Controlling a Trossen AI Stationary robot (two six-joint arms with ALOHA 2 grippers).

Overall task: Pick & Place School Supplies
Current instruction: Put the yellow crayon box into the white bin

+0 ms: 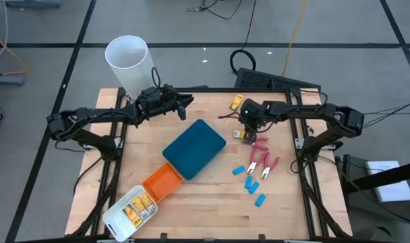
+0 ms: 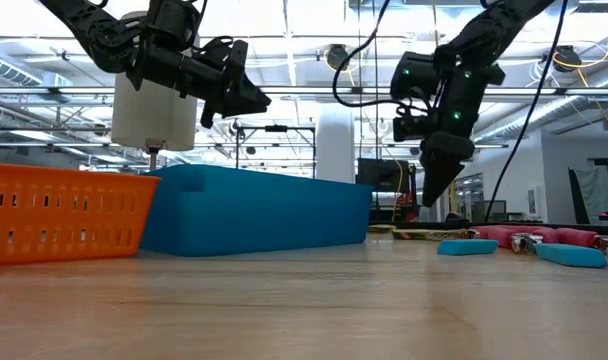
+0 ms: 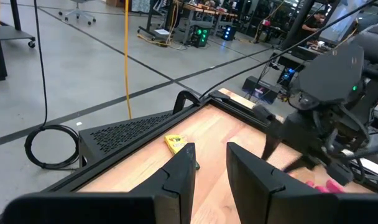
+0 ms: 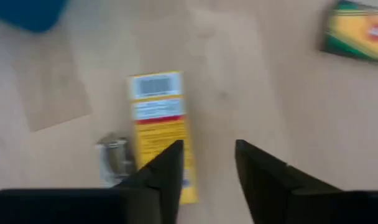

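Near the surface's far edge, my right tool (image 4: 207, 163) hangs open just above a yellow box (image 4: 161, 127); my left tool (image 1: 183, 105) waits, slightly open.

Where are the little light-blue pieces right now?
In the high view, the small light-blue oblong pieces lie on the wooden table's right side, just below the pink-handled pliers, right of the teal tray.

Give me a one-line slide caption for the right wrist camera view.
Right gripper, fingers open, poised above a yellow box lying flat on the wooden table.
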